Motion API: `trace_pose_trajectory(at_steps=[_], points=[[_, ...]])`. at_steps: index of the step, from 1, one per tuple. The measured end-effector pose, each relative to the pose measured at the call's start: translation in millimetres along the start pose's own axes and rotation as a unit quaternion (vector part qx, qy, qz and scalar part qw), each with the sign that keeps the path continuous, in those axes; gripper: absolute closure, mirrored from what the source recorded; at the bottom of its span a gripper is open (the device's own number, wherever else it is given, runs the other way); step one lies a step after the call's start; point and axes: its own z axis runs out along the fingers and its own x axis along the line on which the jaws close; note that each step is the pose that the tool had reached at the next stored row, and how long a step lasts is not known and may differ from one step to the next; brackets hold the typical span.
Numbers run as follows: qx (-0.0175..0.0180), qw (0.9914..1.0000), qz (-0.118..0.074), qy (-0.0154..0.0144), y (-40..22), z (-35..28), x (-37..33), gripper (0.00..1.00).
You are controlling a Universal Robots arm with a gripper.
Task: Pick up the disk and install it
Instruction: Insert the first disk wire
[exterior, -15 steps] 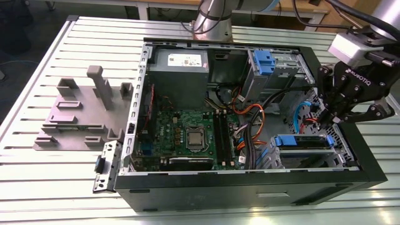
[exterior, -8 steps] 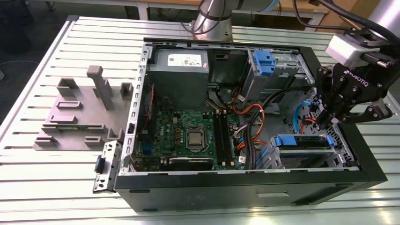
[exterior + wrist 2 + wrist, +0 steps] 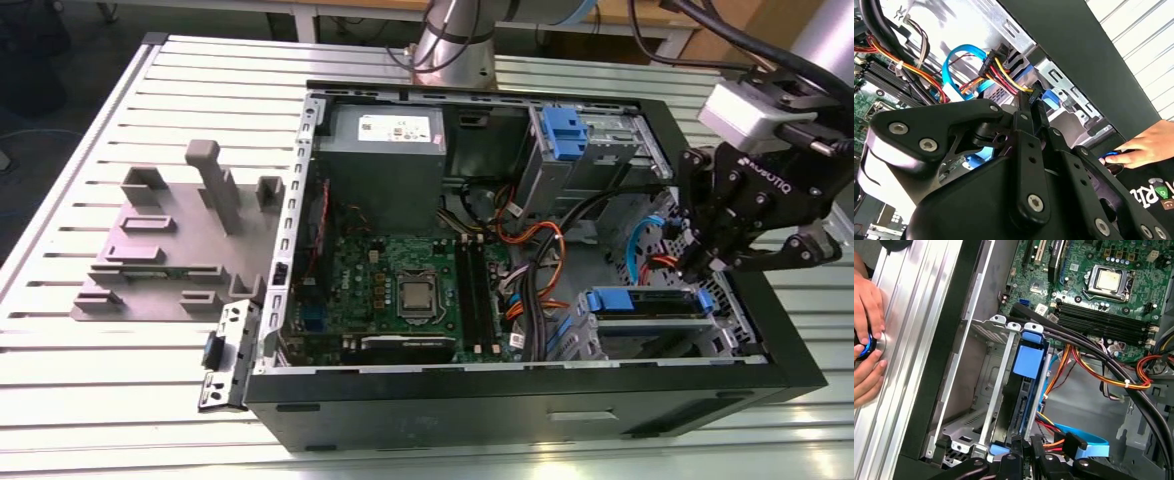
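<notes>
Gripper (image 3: 1026, 457) hovers just beside the disk (image 3: 1026, 390) seated in its bay.

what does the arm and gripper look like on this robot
The gripper is matte black, built of jointed linkage bars with silver screw heads and white lettering on its body. Above it sits a light grey boxy wrist block with black cables running off it. The arm's base column is silver-grey metal.
</notes>
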Motion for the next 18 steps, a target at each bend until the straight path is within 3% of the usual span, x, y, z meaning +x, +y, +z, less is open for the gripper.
trace_pose_trajectory(at_steps=[5,9,18], points=[[0.0062,0.99998,0.001,0.0016,1.8,0.7,0.6,0.81],[0.0123,0.99992,0.003,0.0032,6.7,1.3,-0.7,0.81],[0.0129,0.99962,0.024,0.0029,9.8,4.0,-1.8,0.81]])
